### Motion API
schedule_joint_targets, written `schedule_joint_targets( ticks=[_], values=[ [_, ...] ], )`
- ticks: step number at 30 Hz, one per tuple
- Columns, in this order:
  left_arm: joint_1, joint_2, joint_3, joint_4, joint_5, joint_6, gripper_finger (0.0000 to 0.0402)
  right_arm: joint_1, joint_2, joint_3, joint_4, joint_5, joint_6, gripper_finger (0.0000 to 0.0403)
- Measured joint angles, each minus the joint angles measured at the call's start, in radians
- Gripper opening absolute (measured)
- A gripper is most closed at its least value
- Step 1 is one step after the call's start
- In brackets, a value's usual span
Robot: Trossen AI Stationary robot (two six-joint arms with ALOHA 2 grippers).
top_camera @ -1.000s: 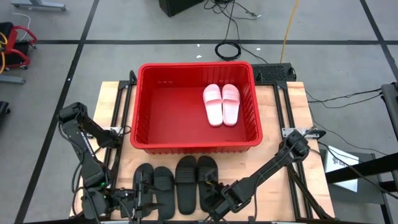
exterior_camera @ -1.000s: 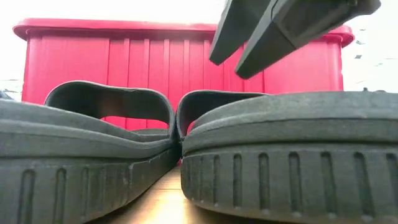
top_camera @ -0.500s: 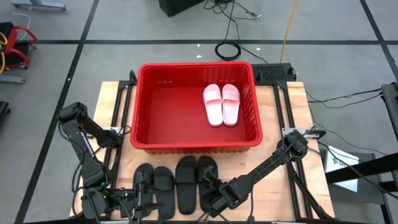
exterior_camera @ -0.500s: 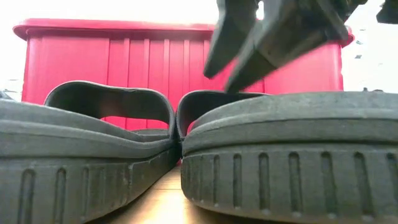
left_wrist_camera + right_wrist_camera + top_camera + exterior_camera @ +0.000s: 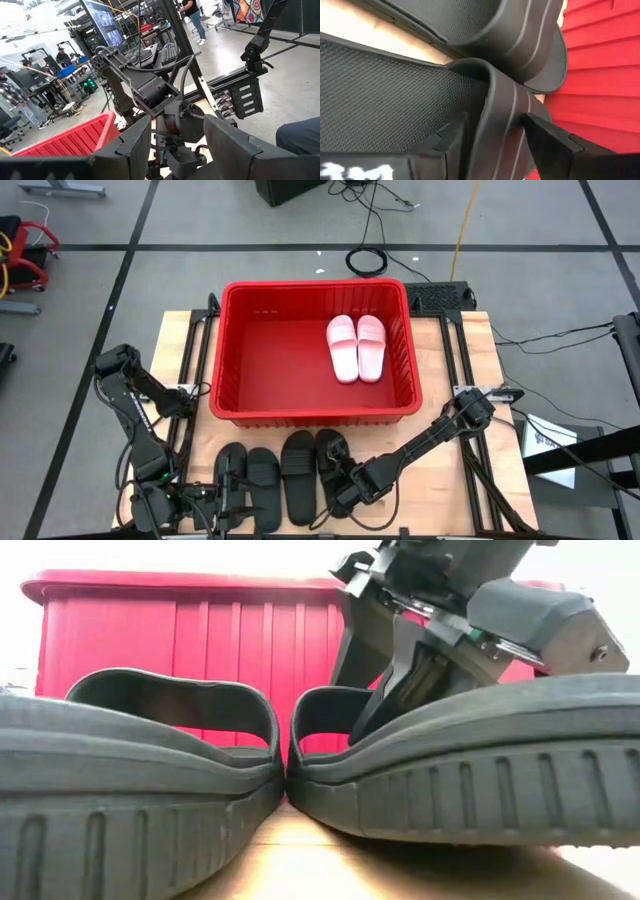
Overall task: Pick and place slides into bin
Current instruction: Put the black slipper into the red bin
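My right gripper (image 5: pixel 338 492) is down on the rightmost black slide (image 5: pixel 331 467) of the four lined up on the table in front of the bin (image 5: pixel 234 402), and in my right wrist view the fingers (image 5: pixel 451 140) stand spread to either side of its wide strap (image 5: pixel 497 112) — one seems to reach under the strap, the other sits outside it, not yet pinched shut. In the low view that slide's near end (image 5: pixel 470 780) looks tipped up off the wood, so I may already be bearing on it. So I judge this to be the grasp step for the third slide: the two pink slides (image 5: pixel 355 346) already lie side by side inside the bin, toward its right wall, and all four black ones wait outside. Next I need to close firmly on the strap, lift straight up high enough to clear the bin's tall near wall, then carry forward and let go over the bare red floor — without dragging the neighbouring black slide (image 5: pixel 299 473), which lies touching or nearly so. My left gripper (image 5: pixel 228 498) hangs partly open, empty as far as I can see, over the two left black slides (image 5: pixel 248 480).
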State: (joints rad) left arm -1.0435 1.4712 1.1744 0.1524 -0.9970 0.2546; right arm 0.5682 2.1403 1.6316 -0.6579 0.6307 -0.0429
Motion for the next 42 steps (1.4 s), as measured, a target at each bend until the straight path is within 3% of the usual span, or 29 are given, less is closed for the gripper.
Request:
schedule_joint_targets(
  ticks=[8, 13, 33, 42],
  values=[
    [0.0, 0.0, 0.0, 0.0, 0.0, 0.0, 0.0189, 0.0, 0.0, -0.008, -0.007, 0.071, 0.016, 0.0179],
    [0.0, 0.0, 0.0, 0.0, 0.0, 0.0, 0.0189, 0.0, 0.0, -0.009, -0.014, 0.129, 0.039, 0.0156],
    [0.0, 0.0, 0.0, 0.0, 0.0, 0.0, 0.0189, -0.005, 0.0, -0.007, -0.013, 0.08, 0.031, 0.0011],
    [0.0, 0.0, 0.0, 0.0, 0.0, 0.0, 0.0189, -0.005, 0.0, -0.007, -0.012, 0.075, 0.031, 0.0013]
  ],
)
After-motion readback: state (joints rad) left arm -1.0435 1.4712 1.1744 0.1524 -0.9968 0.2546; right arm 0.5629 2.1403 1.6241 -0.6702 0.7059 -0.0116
